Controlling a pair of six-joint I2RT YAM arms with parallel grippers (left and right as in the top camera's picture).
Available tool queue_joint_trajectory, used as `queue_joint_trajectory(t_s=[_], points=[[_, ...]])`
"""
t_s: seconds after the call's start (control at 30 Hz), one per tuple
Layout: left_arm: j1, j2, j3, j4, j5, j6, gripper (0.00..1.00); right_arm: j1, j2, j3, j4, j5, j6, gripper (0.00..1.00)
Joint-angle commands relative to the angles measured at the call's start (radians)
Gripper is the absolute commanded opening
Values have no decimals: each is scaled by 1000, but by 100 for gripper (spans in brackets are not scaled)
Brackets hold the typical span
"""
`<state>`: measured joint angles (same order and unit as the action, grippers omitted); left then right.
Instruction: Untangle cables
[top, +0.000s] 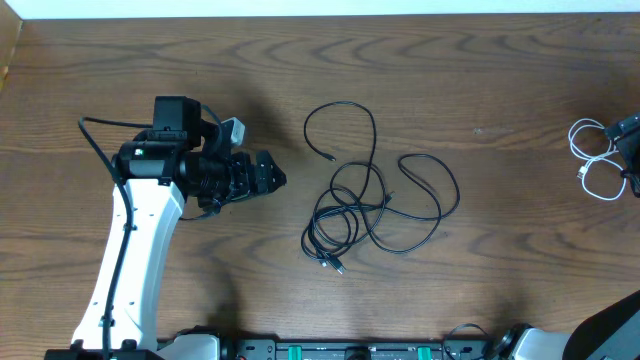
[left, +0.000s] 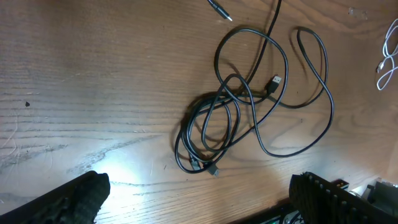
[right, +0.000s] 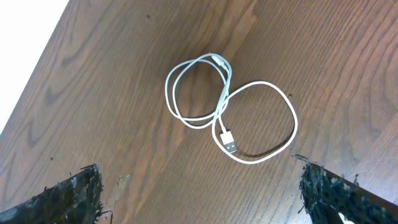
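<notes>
Centrally on the wooden bench (top: 500, 60) lies a tangle of thin black cables (top: 345, 200); a looped white cable (right: 221, 115) sits near its right edge. Both arms' jaws gape, empty.

Black cables (top: 372, 205) lie mid-worktop (top: 480, 70) in one loose tangle: several overlapping loops, tightest bunch at its lower-L side, one free plug end inside the top loop. L arm (top: 135, 260), white casing, sits well L of the tangle. L end effector (top: 275, 175) points toward the tangle, not touching. White cable (top: 592, 165) lies far R of the tangle at frame edge, in small loops. R end effector (top: 628, 140), mostly cut off, is over it.
</notes>
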<state>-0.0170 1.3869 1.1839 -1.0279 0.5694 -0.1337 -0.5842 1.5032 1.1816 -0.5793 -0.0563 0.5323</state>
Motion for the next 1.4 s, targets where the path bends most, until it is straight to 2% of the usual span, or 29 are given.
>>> queue_joint_trajectory(t_s=[0.0, 0.07, 0.2, 0.27, 0.43, 0.57, 0.87, 1.03, 1.37], points=[[-2, 5, -4, -2, -6, 2, 98, 8, 6, 2, 2, -8, -6, 99], [-2, 5, -4, -2, -6, 2, 98, 8, 6, 2, -28, -100, 17, 99], [-2, 5, -4, -2, -6, 2, 98, 8, 6, 2, -225, -371, 15, 99], [-2, 5, -4, -2, -6, 2, 98, 17, 6, 2, -288, -457, -45, 99], [-2, 5, -4, -2, -6, 2, 98, 77, 6, 1, -432, -533, -130, 99], [-2, 5, -4, -2, -6, 2, 98, 202, 6, 0, -513, -533, -150, 99], [-2, 5, -4, -2, -6, 2, 98, 512, 6, 0, -467, -525, -159, 99], [-2, 5, -4, -2, -6, 2, 98, 711, 6, 0, -389, -512, -160, 99], [-2, 5, -4, -2, -6, 2, 98, 1007, 6, 0, -266, -322, -160, 99]])
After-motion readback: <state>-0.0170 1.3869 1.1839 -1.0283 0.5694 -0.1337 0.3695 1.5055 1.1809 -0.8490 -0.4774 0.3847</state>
